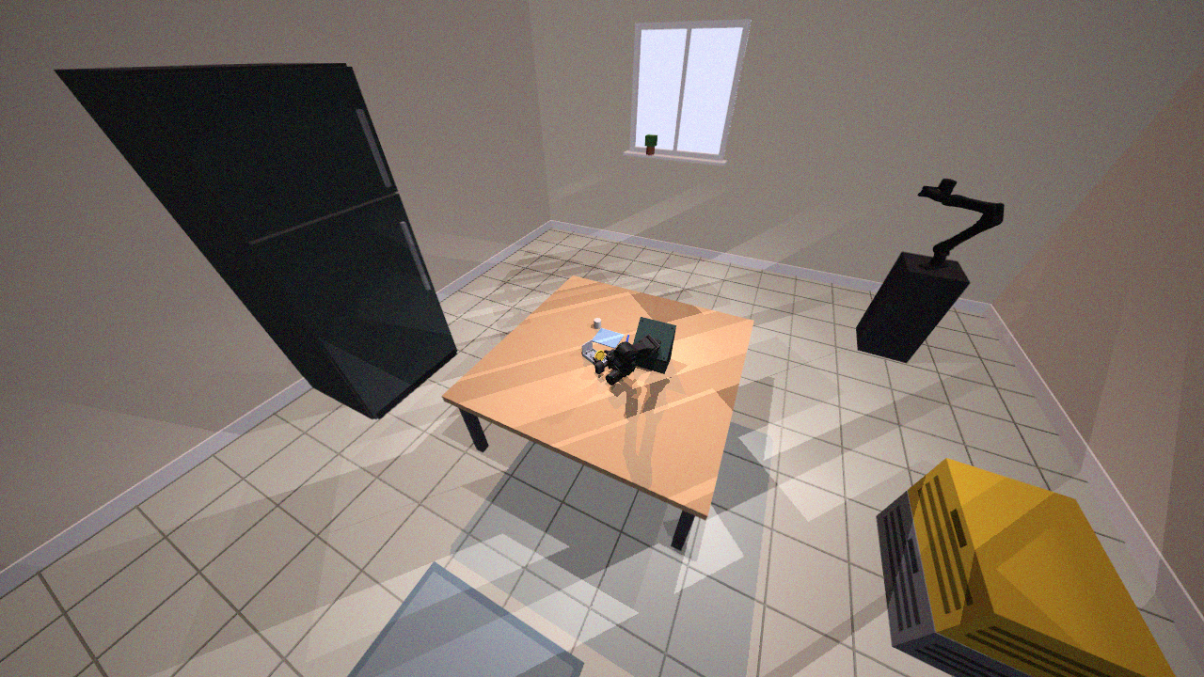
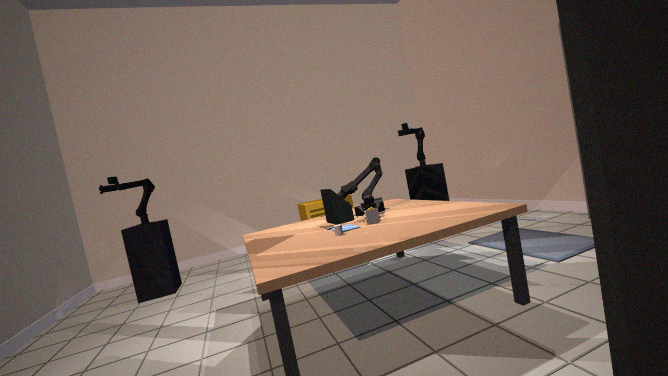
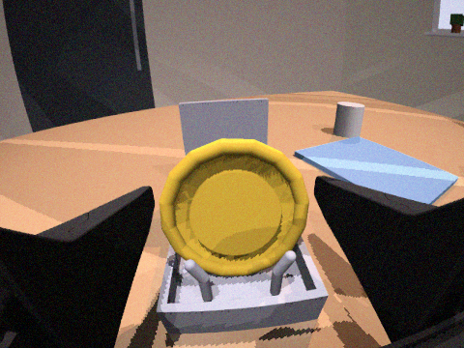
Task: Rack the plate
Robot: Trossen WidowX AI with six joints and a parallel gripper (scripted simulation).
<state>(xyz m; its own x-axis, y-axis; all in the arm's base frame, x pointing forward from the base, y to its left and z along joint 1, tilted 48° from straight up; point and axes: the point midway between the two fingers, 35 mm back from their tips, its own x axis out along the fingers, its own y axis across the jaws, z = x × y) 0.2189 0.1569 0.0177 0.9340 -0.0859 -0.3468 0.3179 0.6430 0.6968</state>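
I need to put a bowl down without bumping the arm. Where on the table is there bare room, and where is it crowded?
Bare wood shows along the table's near edge in the top view, and its left corner. It is crowded mid-table: dish rack with plate, open tool, blue mat, grey cup, dark box.
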